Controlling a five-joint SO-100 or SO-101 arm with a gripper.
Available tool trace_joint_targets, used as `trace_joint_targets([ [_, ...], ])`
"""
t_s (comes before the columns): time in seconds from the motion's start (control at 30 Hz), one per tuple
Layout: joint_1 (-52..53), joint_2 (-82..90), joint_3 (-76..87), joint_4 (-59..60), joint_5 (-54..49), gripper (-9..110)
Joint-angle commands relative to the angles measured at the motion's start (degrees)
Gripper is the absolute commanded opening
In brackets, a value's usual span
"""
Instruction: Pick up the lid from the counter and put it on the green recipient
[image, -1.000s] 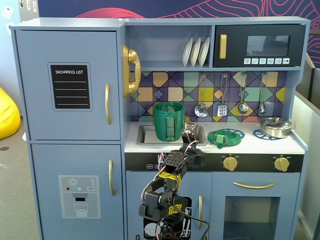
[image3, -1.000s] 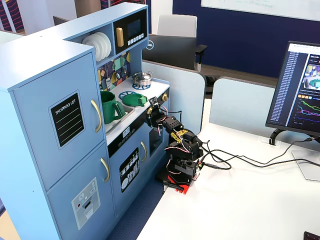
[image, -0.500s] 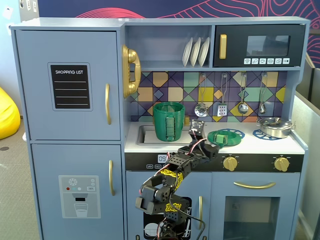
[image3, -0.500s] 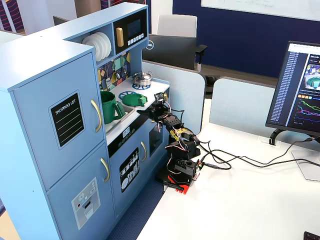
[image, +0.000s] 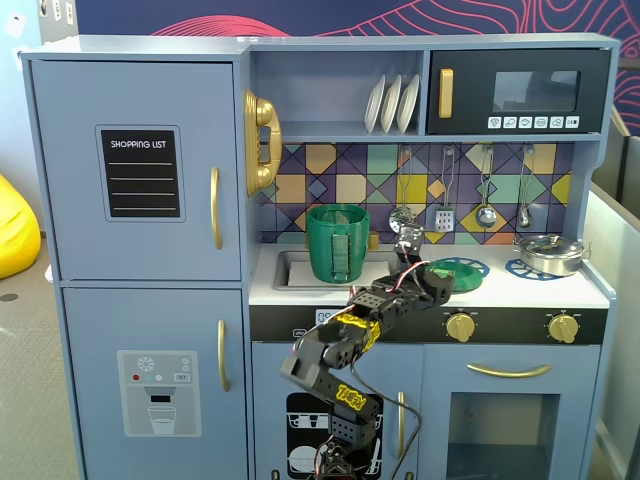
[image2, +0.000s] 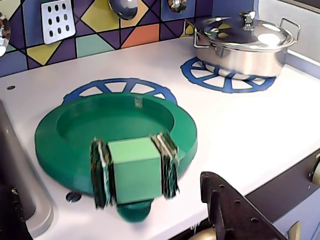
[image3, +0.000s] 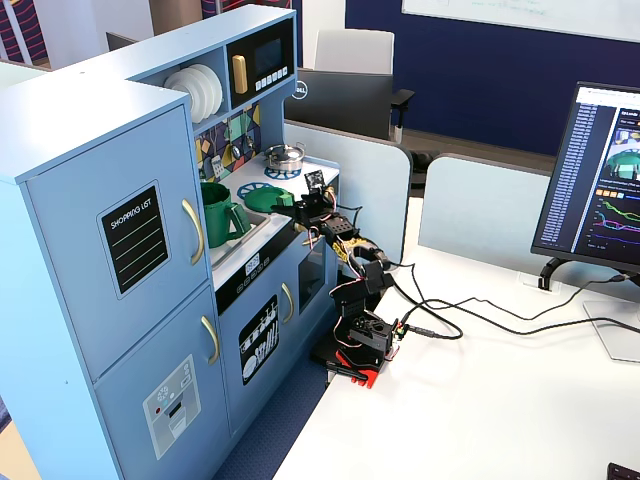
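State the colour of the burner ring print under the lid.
Blue, on the white counter; the wrist view shows the burner ring print best.

Even, bright indoor light, no hard shadows. Wrist view: glare spots on steel pot (image2: 245, 45), green lid (image2: 117, 132) sharp, dark pincer (image2: 240, 210) at bottom edge soft. Both fixed views crisp; monitor (image3: 608, 180) glows, slightly blown out.
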Motion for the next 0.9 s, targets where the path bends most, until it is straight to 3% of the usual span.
trace_joint_targets([
  [0.0,1.0,-2.8,-7.0,-2.1,0.9,40],
  [0.67,0.2,-16.0,-16.3,-3.1,1.3,36],
  [0.73,-0.4,-16.5,-16.7,-3.0,1.4,28],
  [0.83,-1.6,-16.5,-16.2,-2.7,-0.4,0],
  [0.87,-1.8,-16.4,-16.0,-2.8,0.5,0],
])
